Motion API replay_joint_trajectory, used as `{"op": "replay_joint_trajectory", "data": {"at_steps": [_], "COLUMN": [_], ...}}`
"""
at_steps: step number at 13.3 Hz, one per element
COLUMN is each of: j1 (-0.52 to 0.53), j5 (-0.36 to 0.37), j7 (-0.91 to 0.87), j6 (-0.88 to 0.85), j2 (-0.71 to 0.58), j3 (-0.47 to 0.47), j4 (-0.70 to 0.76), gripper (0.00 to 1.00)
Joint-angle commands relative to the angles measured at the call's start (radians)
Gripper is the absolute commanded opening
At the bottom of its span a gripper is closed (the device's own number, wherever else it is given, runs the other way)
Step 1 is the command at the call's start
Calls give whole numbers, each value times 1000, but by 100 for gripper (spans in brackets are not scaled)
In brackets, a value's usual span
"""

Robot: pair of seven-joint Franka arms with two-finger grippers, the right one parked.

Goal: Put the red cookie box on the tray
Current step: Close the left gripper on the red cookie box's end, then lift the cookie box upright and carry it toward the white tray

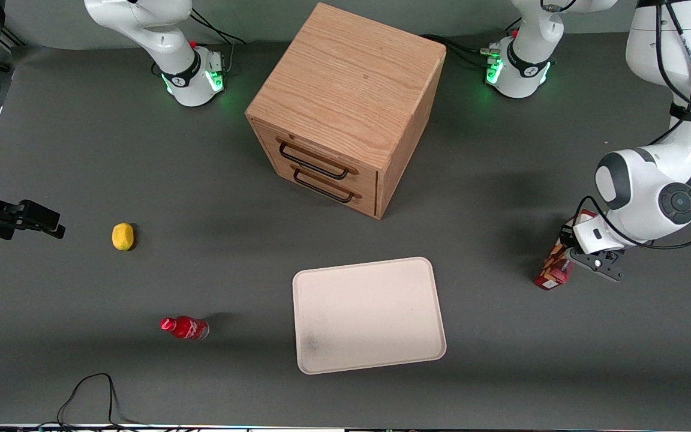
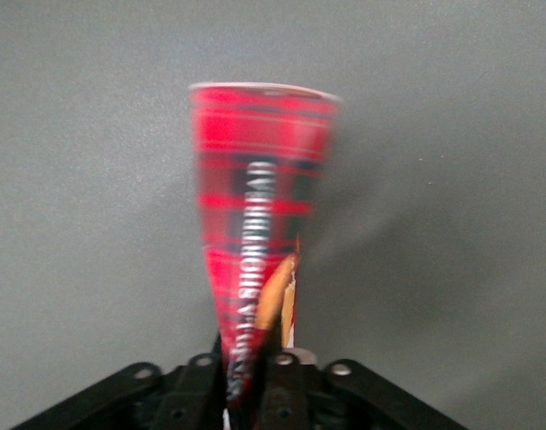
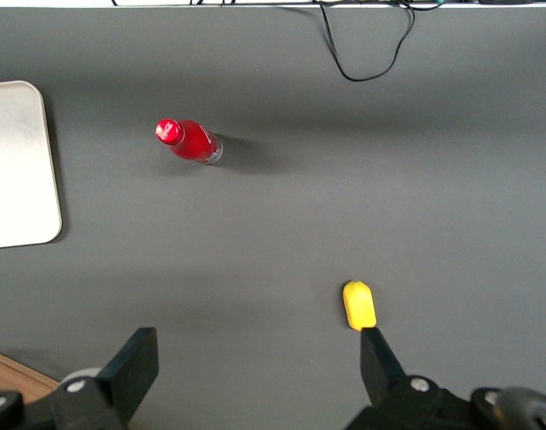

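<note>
The red cookie box (image 1: 555, 264) is a slim dark-red plaid carton, tilted, toward the working arm's end of the table. My gripper (image 1: 570, 249) is shut on its upper part, and its lower end hangs close to the grey tabletop. In the left wrist view the red cookie box (image 2: 259, 197) runs out from between the black fingers of the gripper (image 2: 255, 367), with only bare table under it. The tray (image 1: 369, 315), pale cream-pink with a low rim, lies flat and empty near the table's middle, nearer the front camera than the cabinet, well apart from the box. An edge of the tray (image 3: 17, 161) also appears in the right wrist view.
A wooden two-drawer cabinet (image 1: 345, 108) stands farther from the front camera than the tray. A small red bottle (image 1: 185, 327) and a yellow fruit (image 1: 122, 236) sit toward the parked arm's end. A black cable (image 1: 87, 390) loops at the table's front edge.
</note>
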Motion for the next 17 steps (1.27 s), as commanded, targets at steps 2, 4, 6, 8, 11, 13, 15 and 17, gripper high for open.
{"op": "replay_joint_trajectory", "data": {"at_steps": [2, 4, 6, 8, 11, 13, 15, 17], "j1": [-13, -22, -51, -89, -163, -193, -230, -274], "j5": [-23, -23, -23, -28, -31, -64, -74, -66], "j7": [-4, -120, -277, -442, -715, -904, -1061, -1153], "j6": [-93, -278, -444, -579, -753, -776, -726, -652], "j2": [-46, -80, -98, -68, 56, 168, 275, 349], "j3": [9, 7, 4, 3, 0, -25, -60, -79], "j4": [73, 198, 344, 519, 850, 1042, 1157, 1178], "gripper": [0, 0, 0, 0, 0, 0, 0, 0]}}
